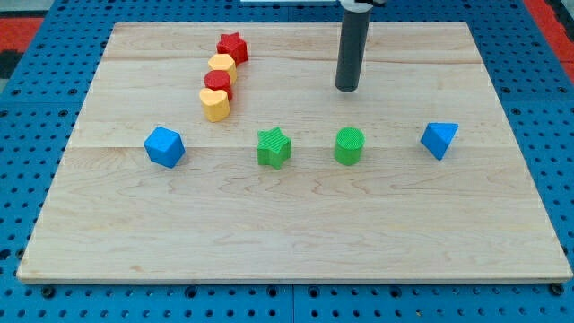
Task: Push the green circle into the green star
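Wooden board [296,233]: pale planks, lies on a blue perforated table [27,108] that shows on all sides; a red patch of surface [18,22] at the view's top left corner.

Rod [352,49]: dark, straight, comes down from the view's top edge, right of centre. My tip [347,89] sits on the board above the green circle as the view runs, apart from it, touching no block. There is no claw on this arm, only the rod, so nothing is held.

Middle row, left to right across the view:
- blue block [164,146], faceted, roughly hexagonal; well left of the rest
- green star [274,148]
- green circle [350,146], a short cylinder, just right of the star with bare board between them; not touching
- blue triangular block [439,139], near the view's right side

The green circle lies almost directly below my tip in the view, slightly nearer the view's bottom than the board's midline.

Upper-left cluster, a slanting chain running from the view's top down to the left, each block touching or nearly touching the next:
- red star [232,46], topmost
- yellow block [221,65], shape unclear, partly tucked against the star
- red block [218,84], rounded, possibly heart-shaped
- yellow block, lowest [214,105], also rounded at the top

Chain stands well apart from the green pair
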